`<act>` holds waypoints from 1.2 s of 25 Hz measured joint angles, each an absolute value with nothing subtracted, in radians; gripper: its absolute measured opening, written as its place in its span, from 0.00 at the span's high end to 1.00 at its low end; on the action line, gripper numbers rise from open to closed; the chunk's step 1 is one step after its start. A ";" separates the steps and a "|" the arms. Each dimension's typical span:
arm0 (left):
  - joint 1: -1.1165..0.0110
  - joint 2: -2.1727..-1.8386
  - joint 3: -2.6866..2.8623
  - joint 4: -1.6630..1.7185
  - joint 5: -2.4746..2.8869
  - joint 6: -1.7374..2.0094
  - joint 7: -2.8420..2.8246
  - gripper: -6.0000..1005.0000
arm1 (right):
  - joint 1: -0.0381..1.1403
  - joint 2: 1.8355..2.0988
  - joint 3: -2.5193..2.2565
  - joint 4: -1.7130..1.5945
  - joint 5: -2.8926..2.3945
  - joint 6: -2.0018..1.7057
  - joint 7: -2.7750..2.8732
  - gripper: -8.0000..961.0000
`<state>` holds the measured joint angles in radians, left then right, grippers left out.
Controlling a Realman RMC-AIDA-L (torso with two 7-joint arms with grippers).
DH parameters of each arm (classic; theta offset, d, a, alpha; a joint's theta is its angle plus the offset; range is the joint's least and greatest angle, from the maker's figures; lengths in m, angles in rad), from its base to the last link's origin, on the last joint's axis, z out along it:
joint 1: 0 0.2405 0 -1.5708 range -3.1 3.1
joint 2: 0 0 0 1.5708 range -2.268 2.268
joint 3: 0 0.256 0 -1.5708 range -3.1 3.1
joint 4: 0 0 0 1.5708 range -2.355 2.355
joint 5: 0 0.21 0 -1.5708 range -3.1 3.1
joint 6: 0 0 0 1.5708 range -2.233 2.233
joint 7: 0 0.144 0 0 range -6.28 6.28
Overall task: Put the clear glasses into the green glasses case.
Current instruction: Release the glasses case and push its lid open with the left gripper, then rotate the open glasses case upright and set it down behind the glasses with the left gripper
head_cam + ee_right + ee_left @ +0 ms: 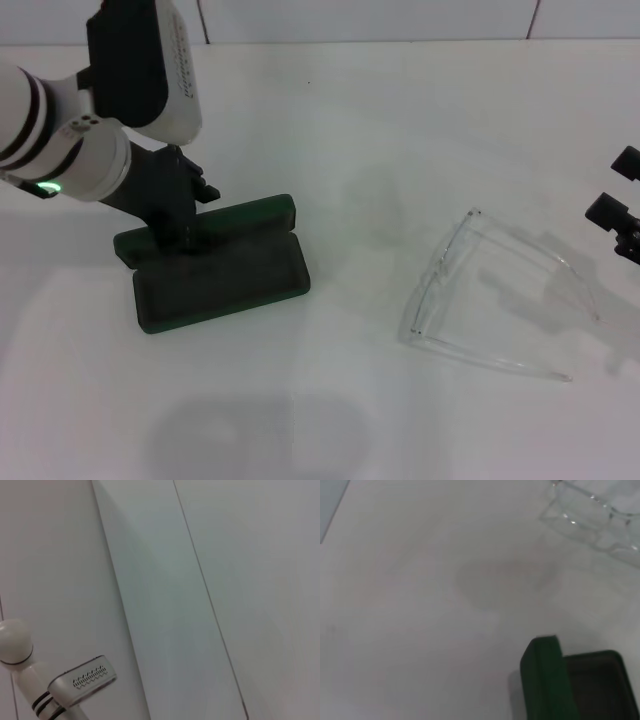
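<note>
I find the green glasses case [220, 262] open on the desk [400, 120], left gripper [185, 235] at its hinge, jaws part open. Clear glasses [500, 295] lie well apart; right gripper [622, 215] must fetch them.

We see a plain white counter [330, 420] meeting a pale wall [370, 18] with thin vertical seams.

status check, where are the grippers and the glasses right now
Left gripper down at open dark green hinged case. Right gripper at table edge. Clear plastic wraparound glasses on white table, untouched; path clear.
</note>
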<state>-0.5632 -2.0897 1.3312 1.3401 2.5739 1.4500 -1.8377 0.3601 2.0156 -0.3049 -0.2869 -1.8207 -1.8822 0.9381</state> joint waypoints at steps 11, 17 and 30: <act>-0.587 -2.091 1.382 1.284 2.661 1.390 -1.947 0.56 | 0.367 2.016 -0.308 -0.287 -1.818 -1.867 0.936 0.19; -0.584 -2.092 1.385 1.324 2.663 1.377 -2.003 0.68 | 0.363 2.016 -0.304 -0.287 -1.818 -1.867 0.934 0.19; -0.545 -2.092 1.609 1.544 2.615 1.409 -2.180 0.95 | 0.310 2.015 -0.295 -0.287 -1.694 -1.880 0.912 0.19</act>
